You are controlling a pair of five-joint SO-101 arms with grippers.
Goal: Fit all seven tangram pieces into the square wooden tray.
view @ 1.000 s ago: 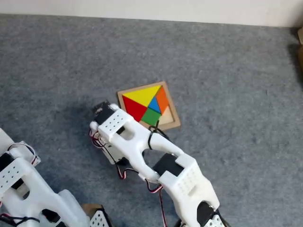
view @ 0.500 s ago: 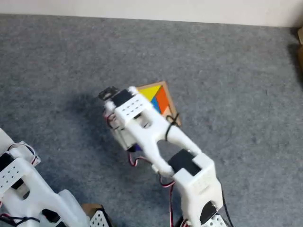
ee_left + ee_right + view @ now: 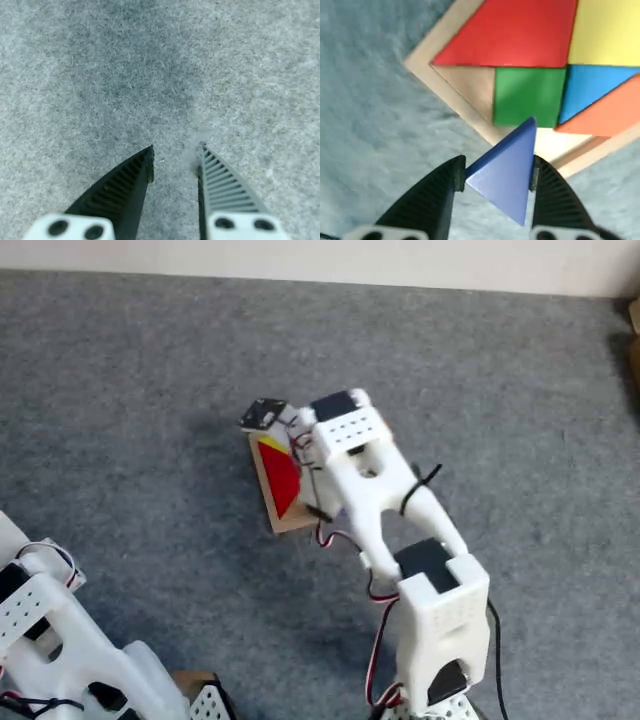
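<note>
Because a bare gap [image 3: 470, 87] shows beside the green square [image 3: 530, 95], the right pincer [image 3: 496, 167] grips the blue triangle [image 3: 505, 165] just above the tray [image 3: 427, 50], mid-counter; the left pincer [image 3: 175, 160] hangs parted over bare counter.

One tray [image 3: 470, 87]; six pieces: red triangle [image 3: 512, 32], yellow piece [image 3: 605, 30], green square [image 3: 529, 95], light-blue piece [image 3: 595, 87], orange piece [image 3: 610, 115], dark-blue triangle [image 3: 505, 172]; two arms: left arm [image 3: 60, 640], right arm [image 3: 385, 500].

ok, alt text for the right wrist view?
The right gripper holds a dark blue triangle between its fingers, over the edge of the wooden tray. In the tray lie a red triangle, yellow piece, green square, light blue piece and orange piece, with bare wood beside the square.
</note>
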